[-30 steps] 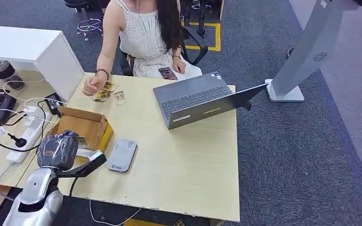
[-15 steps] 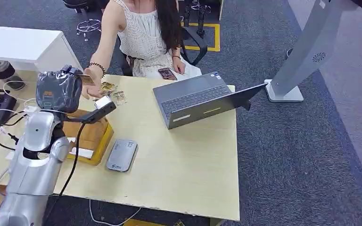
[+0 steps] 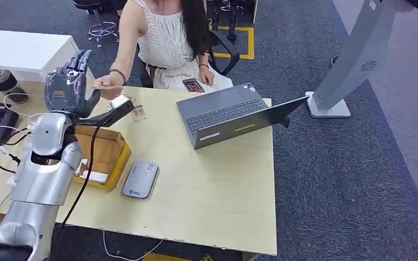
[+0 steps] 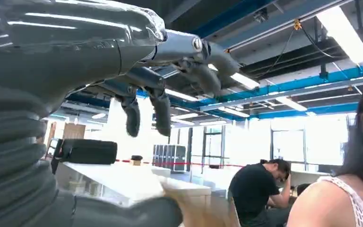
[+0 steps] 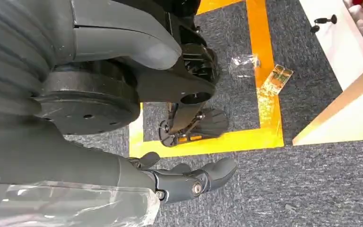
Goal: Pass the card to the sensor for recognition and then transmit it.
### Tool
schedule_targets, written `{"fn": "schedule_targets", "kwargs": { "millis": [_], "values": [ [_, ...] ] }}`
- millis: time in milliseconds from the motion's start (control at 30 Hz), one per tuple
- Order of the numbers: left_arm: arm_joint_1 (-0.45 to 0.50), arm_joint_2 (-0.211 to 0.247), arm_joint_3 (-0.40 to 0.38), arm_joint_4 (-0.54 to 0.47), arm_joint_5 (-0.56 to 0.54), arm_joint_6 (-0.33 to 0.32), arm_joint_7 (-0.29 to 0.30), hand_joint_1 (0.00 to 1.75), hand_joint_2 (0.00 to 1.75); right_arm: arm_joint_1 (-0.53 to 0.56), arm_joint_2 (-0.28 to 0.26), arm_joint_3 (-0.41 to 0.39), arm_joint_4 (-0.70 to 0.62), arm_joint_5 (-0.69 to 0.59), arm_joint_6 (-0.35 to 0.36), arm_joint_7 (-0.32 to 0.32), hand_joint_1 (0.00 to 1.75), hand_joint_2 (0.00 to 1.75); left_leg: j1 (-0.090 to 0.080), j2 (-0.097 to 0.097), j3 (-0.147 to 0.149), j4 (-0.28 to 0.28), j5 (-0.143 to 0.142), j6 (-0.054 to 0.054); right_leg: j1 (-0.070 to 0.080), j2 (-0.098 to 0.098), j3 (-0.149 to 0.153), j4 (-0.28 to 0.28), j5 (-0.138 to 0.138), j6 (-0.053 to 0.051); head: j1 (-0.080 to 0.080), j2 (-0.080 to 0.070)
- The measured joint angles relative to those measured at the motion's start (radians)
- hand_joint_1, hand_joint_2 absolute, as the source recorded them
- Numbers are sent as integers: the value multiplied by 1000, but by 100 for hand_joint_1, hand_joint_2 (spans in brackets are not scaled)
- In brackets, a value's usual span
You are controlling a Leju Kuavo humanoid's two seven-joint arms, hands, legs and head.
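Handover looks to be the step in hand. At the upper left of the head view the left hand (image 3: pixel 68 81) is raised with its fingers (image 3: pixel 81 58) spread upward and nothing visibly in them; the left wrist view shows the same hand (image 4: pixel 123 66) with fingers loosely apart. Just beside it, a person's hand (image 3: pixel 108 84) pinches what I take to be the card (image 3: pixel 106 87), a thin sliver too small to make out clearly. Its long axis seems to run roughly level, pointing from the person toward the robot, though I would not swear to it. By my reckoning, with the card in the person's grip, the sensor (image 3: pixel 140 178), the grey pad lower down on the table (image 3: pixel 217 190), has done its part. The next move, I'd judge, calls for the arm to draw back without brushing the box (image 3: pixel 100 155) beneath it.

Right hand (image 5: pixel 184 182) hangs over the floor, fingers loosely curled with nothing in them.
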Motion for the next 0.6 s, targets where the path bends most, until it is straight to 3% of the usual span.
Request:
{"fn": "schedule_targets", "kwargs": {
  "millis": [200, 400, 533, 600],
  "values": [
    [68, 0, 0, -43, 46, 70, -36, 0, 175, 2, 0, 0, 0, -9, -1, 0, 0, 175, 0, 0, 0, 0, 0, 0, 0, 0, 0, 0, 0, 0, 0, 0],
    [311, 1, 2, -270, 176, 218, -152, 0, 175, 19, 1, -19, 1, -47, -13, -27, 0, 175, 0, 1, -2, -1, -2, 0, 0, 1, -1, 0, -2, 0, 0, 0],
    [506, 3, 35, -419, 300, 280, -263, 0, 175, 30, 0, -44, 1, -76, -7, -50, 0, 175, 0, 3, -3, -1, -3, 0, 0, 3, -2, 0, -2, 0, 0, 0],
    [616, 3, 80, -502, 422, 301, -359, 0, 175, 37, -5, -64, 0, -91, 11, -61, 0, 175, 0, 3, -3, -2, -3, 0, 0, 3, -3, 0, -2, 0, 0, 0]
  ]
}}
